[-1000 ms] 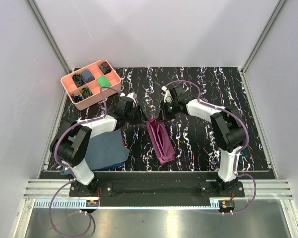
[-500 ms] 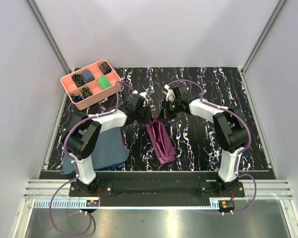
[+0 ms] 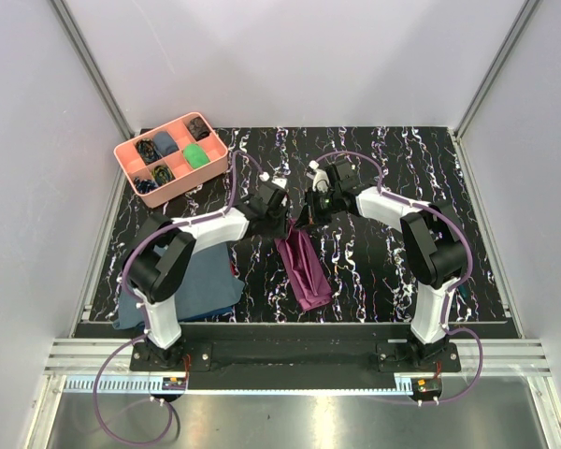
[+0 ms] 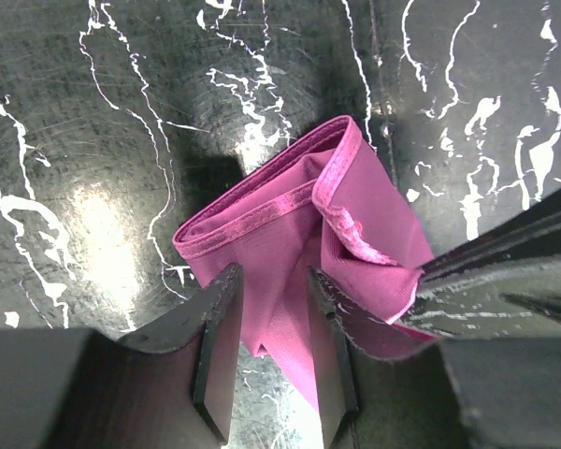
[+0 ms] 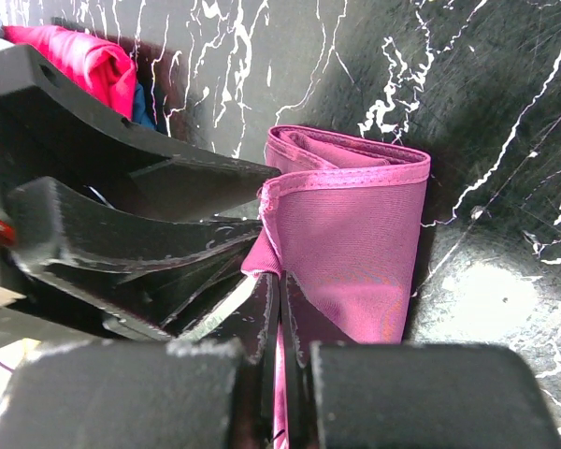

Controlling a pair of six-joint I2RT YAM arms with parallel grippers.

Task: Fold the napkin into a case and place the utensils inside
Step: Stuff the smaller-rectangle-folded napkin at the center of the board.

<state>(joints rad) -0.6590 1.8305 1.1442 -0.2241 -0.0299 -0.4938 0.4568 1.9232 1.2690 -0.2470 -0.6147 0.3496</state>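
Table: a black surface [image 3: 402,159] veined with white marbling, walled in pale panels on three sides.
Tray: a pink plastic tray [image 3: 125,166] sits at the table's far left corner, turned at an angle. It is divided into six compartments, two rows of three.
Tray contents: a bright green item [image 3: 197,154] lies in the near row's compartment closest to the table's middle. A blue-grey item [image 3: 164,142] lies in the middle of the far row. The other four compartments hold small dark items [image 3: 162,173], too small to make out.
Case: the plum-purple case [image 3: 302,265] lies a little left of the table's middle as a narrow oblong. It runs from close to the near edge toward the far edge, at a slight slant. Its far end lies between the two grippers.
Case mouth: the left wrist view shows stitched hems and several layers parted at the far end.
Left gripper: the left gripper [image 4: 273,276] is at the case's far end with its jaws partly apart. A fold of purple cloth lies in the gap, and the fingers [image 4: 220,346] are not pressed on it.
Right gripper: the right gripper [image 5: 279,279] has its jaws closed tight, with a thin edge of the case's upper layer nipped between them.
Blue cloth: a slate-blue cloth [image 3: 201,281] lies near the near left corner, partly under the left arm.
Red cloth: a small red cloth [image 3: 235,268] lies at the blue cloth's right edge, apart from the case.
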